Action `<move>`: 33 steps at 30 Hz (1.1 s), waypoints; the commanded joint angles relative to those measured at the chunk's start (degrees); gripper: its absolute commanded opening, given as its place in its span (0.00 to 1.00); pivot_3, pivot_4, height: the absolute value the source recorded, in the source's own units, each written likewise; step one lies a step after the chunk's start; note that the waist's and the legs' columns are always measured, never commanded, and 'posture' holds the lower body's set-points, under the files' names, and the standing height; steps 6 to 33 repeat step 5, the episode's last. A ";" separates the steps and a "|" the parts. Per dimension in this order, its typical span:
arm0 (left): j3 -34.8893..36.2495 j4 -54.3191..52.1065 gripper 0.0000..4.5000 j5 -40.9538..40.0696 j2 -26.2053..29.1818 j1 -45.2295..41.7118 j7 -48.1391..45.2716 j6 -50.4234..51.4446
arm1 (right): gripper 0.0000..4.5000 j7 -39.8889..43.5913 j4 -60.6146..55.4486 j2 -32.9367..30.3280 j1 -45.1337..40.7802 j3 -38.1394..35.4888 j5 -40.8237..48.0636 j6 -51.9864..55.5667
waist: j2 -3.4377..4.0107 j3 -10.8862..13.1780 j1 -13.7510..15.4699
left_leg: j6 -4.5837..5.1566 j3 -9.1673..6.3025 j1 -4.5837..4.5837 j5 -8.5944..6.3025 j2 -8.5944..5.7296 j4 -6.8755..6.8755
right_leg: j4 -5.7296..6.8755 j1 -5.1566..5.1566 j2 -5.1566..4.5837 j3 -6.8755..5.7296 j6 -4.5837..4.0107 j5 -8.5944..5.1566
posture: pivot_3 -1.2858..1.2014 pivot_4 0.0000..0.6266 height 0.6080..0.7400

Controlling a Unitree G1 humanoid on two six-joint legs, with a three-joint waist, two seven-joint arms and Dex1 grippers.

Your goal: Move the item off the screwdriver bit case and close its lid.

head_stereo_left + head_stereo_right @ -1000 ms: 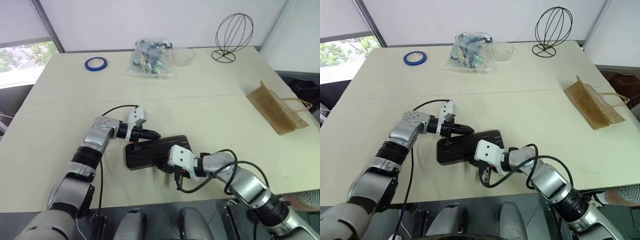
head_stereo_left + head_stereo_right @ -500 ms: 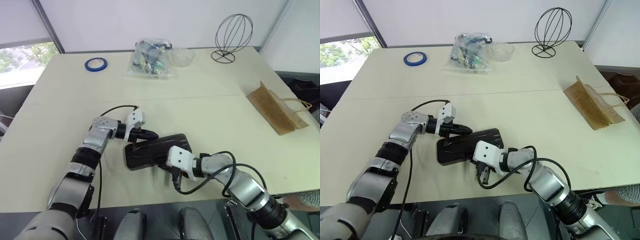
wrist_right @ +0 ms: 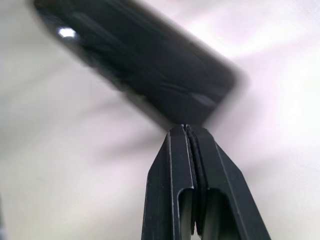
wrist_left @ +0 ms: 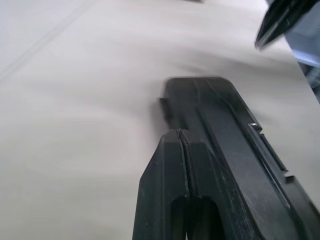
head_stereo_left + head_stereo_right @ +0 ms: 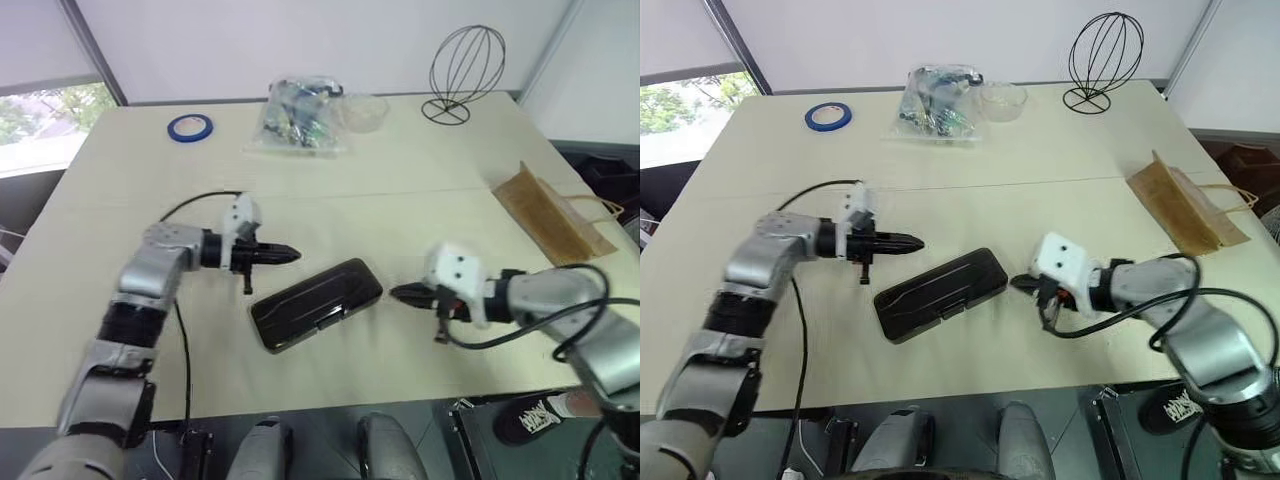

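Both claws clear of the closed bit case: check the latch, then back away.

Your left claw (image 5: 285, 255) hangs just left of the screwdriver bit case (image 5: 316, 304), fingers pressed together and holding nothing; lift it straight off so it cannot nudge the case's corner. The case lies slantwise on the counter (image 5: 400, 215) between your two arms, with its lid (image 5: 940, 288) lying flat on top, so I judge the closing done. Whether the small latch tab (image 5: 327, 321) at the near edge has truly snapped home is too small to make out; a light press there would settle it. Your right claw (image 5: 403, 294) sits just right of the case, likewise pinched shut and empty. The kraft paper bag (image 5: 548, 224) lies well apart at the counter's right edge, its loop handles wholly in view. The bits inside the case are hidden.
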 commanded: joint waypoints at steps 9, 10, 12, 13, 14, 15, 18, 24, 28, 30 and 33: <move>15.22 -24.22 0.00 -12.36 10.16 13.80 6.77 15.04 | 0.01 2.70 -1.43 -4.86 -3.71 -12.65 9.43 3.02 | 0.01 0.04 0.22 | 0.02 0.01 0.00 -0.01 0.03 -0.04 | -0.08 0.04 -0.03 0.02 0.00 0.00 | 0.52 0.24 1.00; 15.22 -24.22 0.00 -12.36 10.16 13.80 6.77 15.04 | 0.01 2.70 -1.43 -4.86 -3.71 -12.65 9.43 3.02 | 0.01 0.04 0.22 | 0.02 0.01 0.00 -0.01 0.03 -0.04 | -0.08 0.04 -0.03 0.02 0.00 0.00 | 0.52 0.24 1.00; 15.22 -24.22 0.00 -12.36 10.16 13.80 6.77 15.04 | 0.01 2.70 -1.43 -4.86 -3.71 -12.65 9.43 3.02 | 0.01 0.04 0.22 | 0.02 0.01 0.00 -0.01 0.03 -0.04 | -0.08 0.04 -0.03 0.02 0.00 0.00 | 0.52 0.24 1.00; 15.22 -24.22 0.00 -12.36 10.16 13.80 6.77 15.04 | 0.01 2.70 -1.43 -4.86 -3.71 -12.65 9.43 3.02 | 0.01 0.04 0.22 | 0.02 0.01 0.00 -0.01 0.03 -0.04 | -0.08 0.04 -0.03 0.02 0.00 0.00 | 0.52 0.24 1.00; 15.22 -24.22 0.00 -12.36 10.16 13.80 6.77 15.04 | 0.01 2.70 -1.43 -4.86 -3.71 -12.65 9.43 3.02 | 0.01 0.04 0.22 | 0.02 0.01 0.00 -0.01 0.03 -0.04 | -0.08 0.04 -0.03 0.02 0.00 0.00 | 0.52 0.24 1.00; 15.22 -24.22 0.00 -12.36 10.16 13.80 6.77 15.04 | 0.01 2.70 -1.43 -4.86 -3.71 -12.65 9.43 3.02 | 0.01 0.04 0.22 | 0.02 0.01 0.00 -0.01 0.03 -0.04 | -0.08 0.04 -0.03 0.02 0.00 0.00 | 0.52 0.24 1.00; 15.22 -24.22 0.00 -12.36 10.16 13.80 6.77 15.04 | 0.01 2.70 -1.43 -4.86 -3.71 -12.65 9.43 3.02 | 0.01 0.04 0.22 | 0.02 0.01 0.00 -0.01 0.03 -0.04 | -0.08 0.04 -0.03 0.02 0.00 0.00 | 0.52 0.24 1.00; 15.22 -24.22 0.00 -12.36 10.16 13.80 6.77 15.04 | 0.01 2.70 -1.43 -4.86 -3.71 -12.65 9.43 3.02 | 0.01 0.04 0.22 | 0.02 0.01 0.00 -0.01 0.03 -0.04 | -0.08 0.04 -0.03 0.02 0.00 0.00 | 0.52 0.24 1.00; 15.22 -24.22 0.00 -12.36 10.16 13.80 6.77 15.04 | 0.01 2.70 -1.43 -4.86 -3.71 -12.65 9.43 3.02 | 0.01 0.04 0.22 | 0.02 0.01 0.00 -0.01 0.03 -0.04 | -0.08 0.04 -0.03 0.02 0.00 0.00 | 0.52 0.24 1.00; 15.22 -24.22 0.00 -12.36 10.16 13.80 6.77 15.04 | 0.01 2.70 -1.43 -4.86 -3.71 -12.65 9.43 3.02 | 0.01 0.04 0.22 | 0.02 0.01 0.00 -0.01 0.03 -0.04 | -0.08 0.04 -0.03 0.02 0.00 0.00 | 0.52 0.24 1.00; 15.22 -24.22 0.00 -12.36 10.16 13.80 6.77 15.04 | 0.01 2.70 -1.43 -4.86 -3.71 -12.65 9.43 3.02 | 0.01 0.04 0.22 | 0.02 0.01 0.00 -0.01 0.03 -0.04 | -0.08 0.04 -0.03 0.02 0.00 0.00 | 0.52 0.24 1.00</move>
